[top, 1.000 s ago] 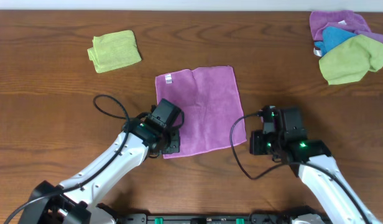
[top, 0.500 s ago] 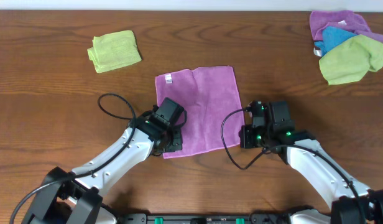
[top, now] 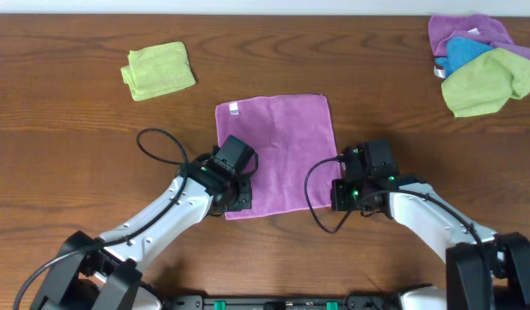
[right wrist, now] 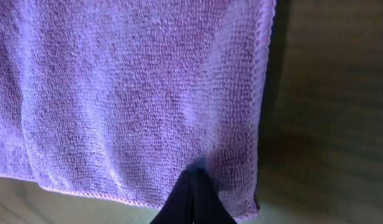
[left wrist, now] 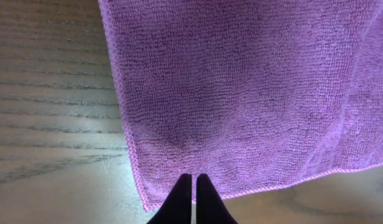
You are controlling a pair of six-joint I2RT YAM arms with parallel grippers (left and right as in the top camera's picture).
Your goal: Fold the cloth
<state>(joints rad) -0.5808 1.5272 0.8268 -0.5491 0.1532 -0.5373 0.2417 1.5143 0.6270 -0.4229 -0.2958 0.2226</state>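
The cloth [top: 278, 146] lies spread flat on the wooden table [top: 76, 155] at mid-table, with its white tag [top: 233, 108] on the far edge near the far-left corner.

From overhead, the left gripper [top: 234, 196] sits over the cloth's near-left corner and the right gripper [top: 340, 195] at its near-right corner, but the wrist bodies hide the fingertips. Only this view takes in the rest of the table: a folded green cloth [top: 159, 71] at the far left, and a heap of purple [top: 465, 30], blue [top: 465, 53] and green [top: 490, 83] cloths at the far right.

The wrist cameras supply what is hidden. The left gripper [left wrist: 193, 184] has its fingers pressed together, tips hovering above the cloth [left wrist: 241, 93] just inside its near hem. The right gripper [right wrist: 195, 177] is likewise pressed together, its tips meeting the cloth [right wrist: 135, 87] close to the right hem, where the pile dimples slightly. Whether the right pair has fabric caught between its fingers cannot be told.
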